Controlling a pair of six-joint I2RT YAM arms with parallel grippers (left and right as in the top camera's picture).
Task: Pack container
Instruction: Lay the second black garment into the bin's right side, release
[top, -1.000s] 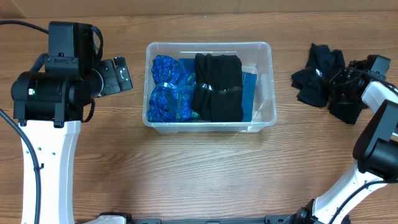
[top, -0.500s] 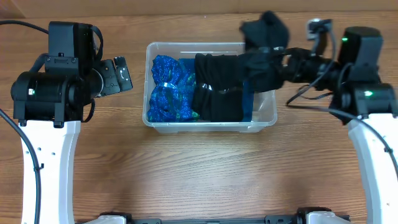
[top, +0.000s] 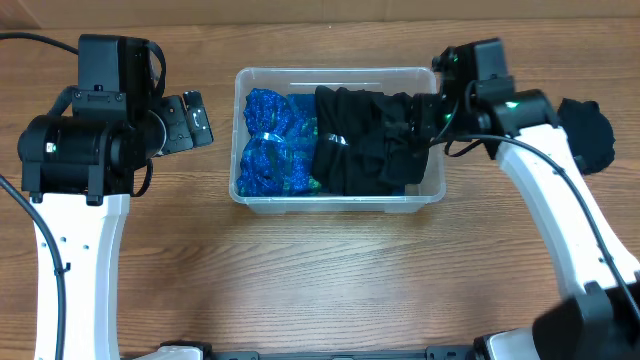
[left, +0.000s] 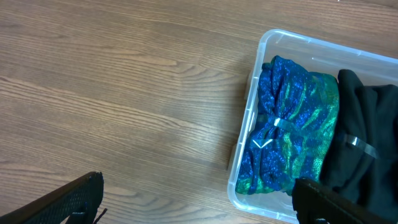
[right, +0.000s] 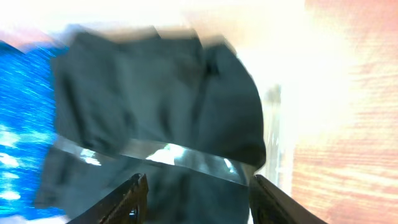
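The container (top: 330, 204) is set mid-bench, packed with a blue bundle (top: 270, 140) at left and black garments (top: 350, 140) at right. The right gripper (top: 418, 118) is held spread over these, apparently to release or tuck them. The left gripper (top: 200, 120) is held spread and empty beside the container's left wall, clear of the packing.

The container (top: 335, 205), a clear rectangular plastic bin with rounded corners and a thick rim, sits upright and open-topped on the desk (top: 300, 280), holding shiny blue fabric (top: 272, 140) at its left and black fabric (top: 350, 145) at its right.
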